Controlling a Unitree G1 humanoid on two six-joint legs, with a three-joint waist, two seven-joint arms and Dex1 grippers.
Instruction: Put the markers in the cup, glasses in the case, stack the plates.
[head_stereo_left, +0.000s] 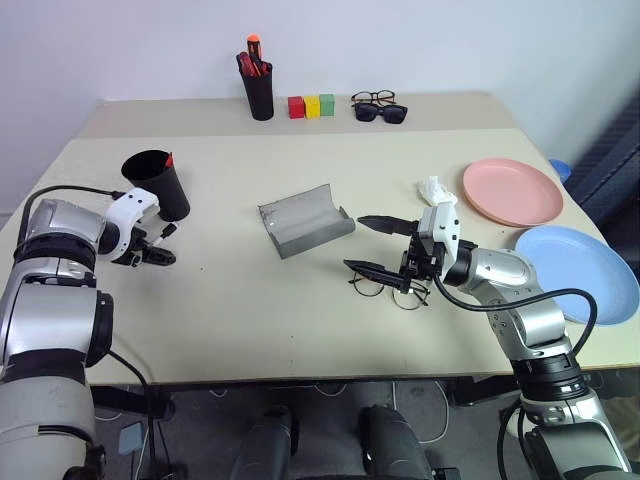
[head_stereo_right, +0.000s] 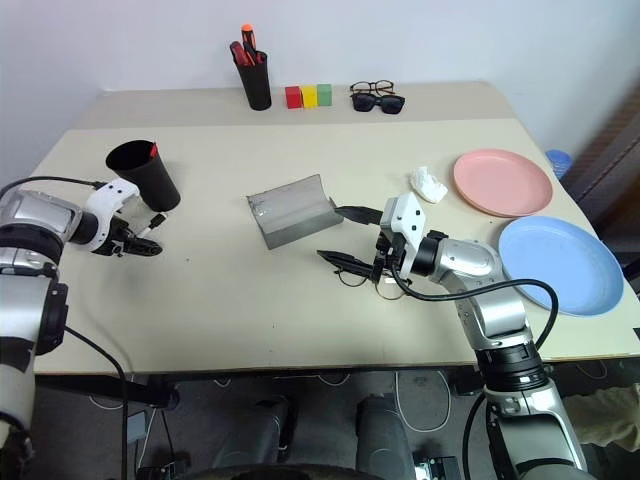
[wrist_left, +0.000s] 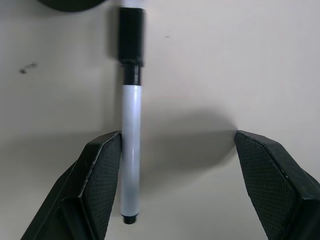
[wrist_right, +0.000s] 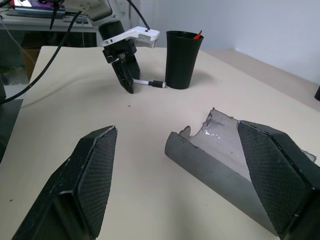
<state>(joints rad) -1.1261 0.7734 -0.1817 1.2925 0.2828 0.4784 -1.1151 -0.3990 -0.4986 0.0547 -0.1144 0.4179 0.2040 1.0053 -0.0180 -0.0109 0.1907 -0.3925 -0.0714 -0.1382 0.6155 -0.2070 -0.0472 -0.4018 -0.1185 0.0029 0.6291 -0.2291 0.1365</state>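
Left eye view: the cup (head_stereo_left: 158, 182) is taken as the landmark, standing upright on the beige desk (head_stereo_left: 220, 310) with a red marker tip (head_stereo_left: 169, 159) seen at its rim. Just beside the cup's base, on its near side, the white marker (wrist_left: 131, 150) with a black cap is laid flat on the desk, its capped end toward the cup. The left gripper (head_stereo_left: 155, 246) is lowered over this marker with its fingers (wrist_left: 97, 185) spread wide; one finger is seen right against the barrel, the other well apart, and nothing is clasped. To the right of the cup, near the desk's middle, the grey case (head_stereo_left: 304, 220) is lying open. Farther right of the cup, beyond the case, the glasses (head_stereo_left: 390, 290) are resting on the desk beneath the right gripper (head_stereo_left: 375, 245), whose fingers are held apart and level, gripping nothing. A small white object (head_stereo_left: 432, 187) lies past it. Farthest right of the cup, the pink plate (head_stereo_left: 512, 191) and the blue plate (head_stereo_left: 578, 272) are set side by side, unstacked. Behind the cup, at the back of the desk, a black pen pot (head_stereo_left: 259, 92) with red pens, three coloured blocks (head_stereo_left: 312, 106) and two more pairs of spectacles (head_stereo_left: 378, 106) are placed. No readable writing or brand can be made out.
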